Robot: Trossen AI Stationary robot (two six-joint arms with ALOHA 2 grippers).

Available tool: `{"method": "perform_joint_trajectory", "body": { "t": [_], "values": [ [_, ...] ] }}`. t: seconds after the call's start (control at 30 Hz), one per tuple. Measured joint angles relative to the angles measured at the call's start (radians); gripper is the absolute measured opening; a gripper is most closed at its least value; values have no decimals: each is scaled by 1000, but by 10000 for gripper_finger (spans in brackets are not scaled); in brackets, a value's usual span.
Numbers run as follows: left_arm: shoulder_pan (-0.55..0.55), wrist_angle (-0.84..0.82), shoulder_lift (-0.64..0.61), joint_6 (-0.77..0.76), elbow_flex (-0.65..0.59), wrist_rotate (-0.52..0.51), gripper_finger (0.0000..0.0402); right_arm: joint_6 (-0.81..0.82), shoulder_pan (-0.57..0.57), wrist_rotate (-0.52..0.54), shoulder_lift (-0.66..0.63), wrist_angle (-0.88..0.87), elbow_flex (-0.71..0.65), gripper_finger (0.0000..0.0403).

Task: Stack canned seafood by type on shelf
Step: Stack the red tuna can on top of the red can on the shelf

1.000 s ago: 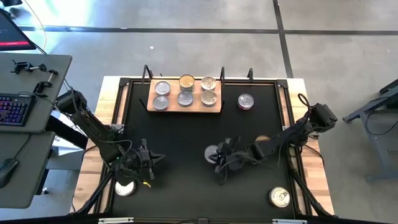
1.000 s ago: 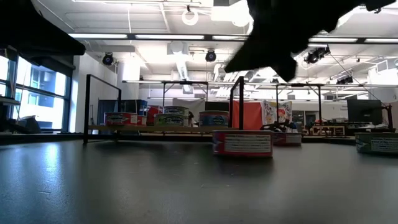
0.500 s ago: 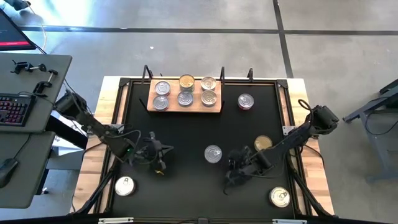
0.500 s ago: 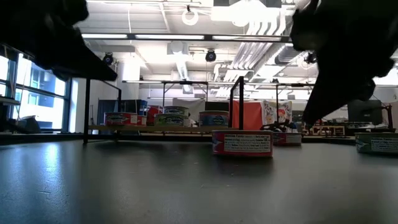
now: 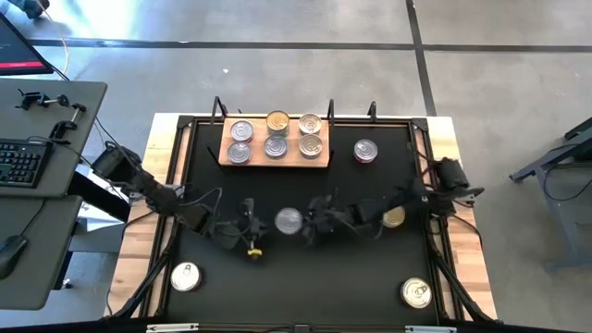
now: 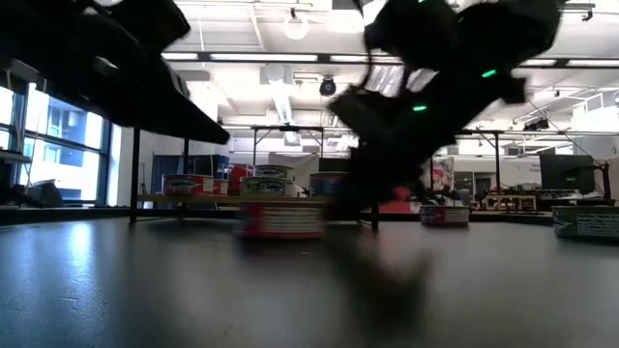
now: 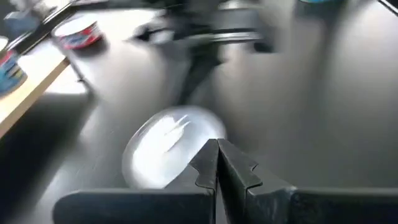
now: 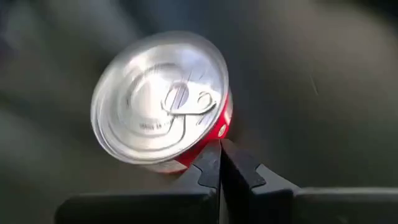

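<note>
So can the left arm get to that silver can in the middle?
Probably yes. The left gripper sits right beside the can with nothing between them, though its fingers are shut and the right gripper crowds the other side.

A black mat (image 5: 287,277) is covering the wooden surface (image 5: 467,268). Off to one side, a grey desk (image 5: 42,185) is carrying a keyboard (image 5: 20,162). Beyond, ceiling lights (image 6: 242,56) are glowing, and big windows (image 6: 48,145) are letting in daylight over the concrete floor (image 5: 277,74).

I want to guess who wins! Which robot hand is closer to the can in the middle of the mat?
Right. The right gripper, fingers shut, touches the can's side; the left gripper, also shut, sits just off its opposite side.
</note>
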Motion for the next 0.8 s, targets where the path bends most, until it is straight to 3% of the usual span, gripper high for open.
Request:
{"method": "perform_joint_trajectory", "body": {
  "t": [0.1, 0.2, 0.43, 0.63, 0.8],
  "values": [
    [-43, -23, 0, 69, 20, 1, 0, -106, -46, -18, 59, 227, 1, 0],
    [-73, -48, 0, 98, 39, -1, 0, -146, -64, -37, 106, 347, 1, 0],
    [-95, -222, -1, 91, 73, 10, 39, -145, -34, -72, 128, 306, 0, 0],
    [-52, -368, 0, 326, 68, 2, 120, -134, 5, -62, 128, 296, 0, 0],
    [-22, -408, 0, 393, 67, -11, 159, -92, 65, -15, 128, 292, 0, 0]
  ]
}}
